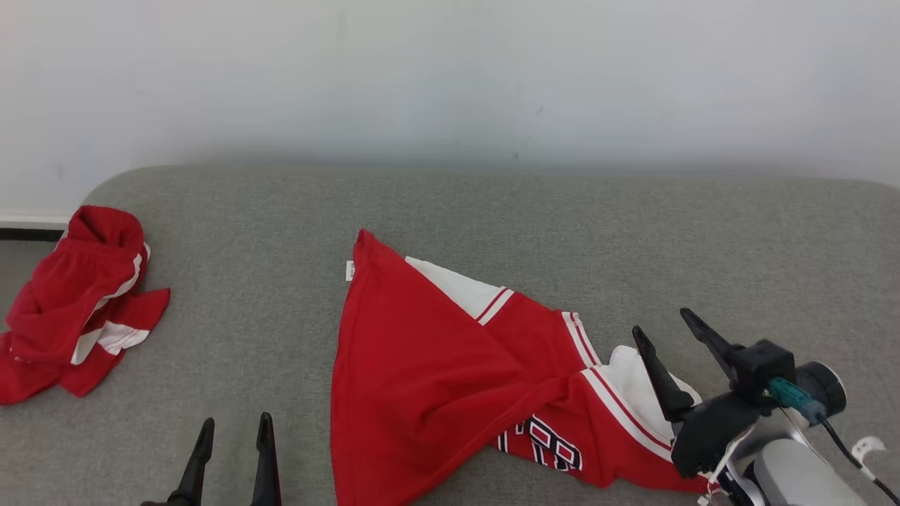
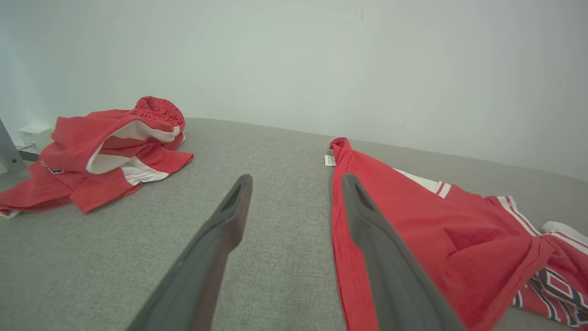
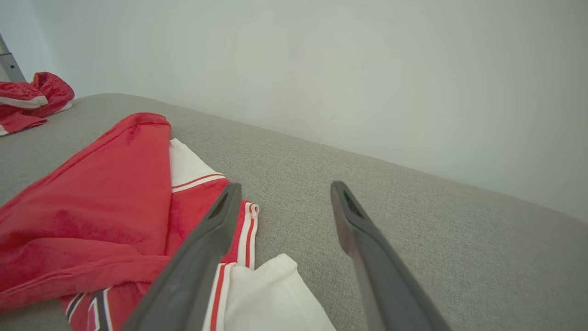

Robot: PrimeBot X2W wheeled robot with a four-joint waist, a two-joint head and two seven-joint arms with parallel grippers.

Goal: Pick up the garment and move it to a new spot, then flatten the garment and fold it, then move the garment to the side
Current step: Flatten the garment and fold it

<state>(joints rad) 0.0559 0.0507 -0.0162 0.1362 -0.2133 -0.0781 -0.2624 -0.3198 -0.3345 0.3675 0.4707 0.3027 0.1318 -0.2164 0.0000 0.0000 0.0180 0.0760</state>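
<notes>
The garment [image 1: 436,372] is a red jersey with white panels, red-white stripes and dark lettering, lying rumpled on the grey padded surface [image 1: 492,211]; it also shows in the left wrist view [image 2: 413,220] and the right wrist view [image 3: 105,202]. My right gripper [image 1: 661,322] hovers open at the jersey's right end, above its white sleeve [image 3: 271,299], with nothing between its fingers. Low at the front, just left of the jersey's left hem, my left gripper [image 1: 235,423] stands open and empty.
A second red and white garment [image 1: 77,302] lies bunched at the surface's far left edge, also seen in the left wrist view [image 2: 105,151]. A pale wall [image 1: 450,77] rises behind the surface. Bare grey fabric lies between the two garments and to the right.
</notes>
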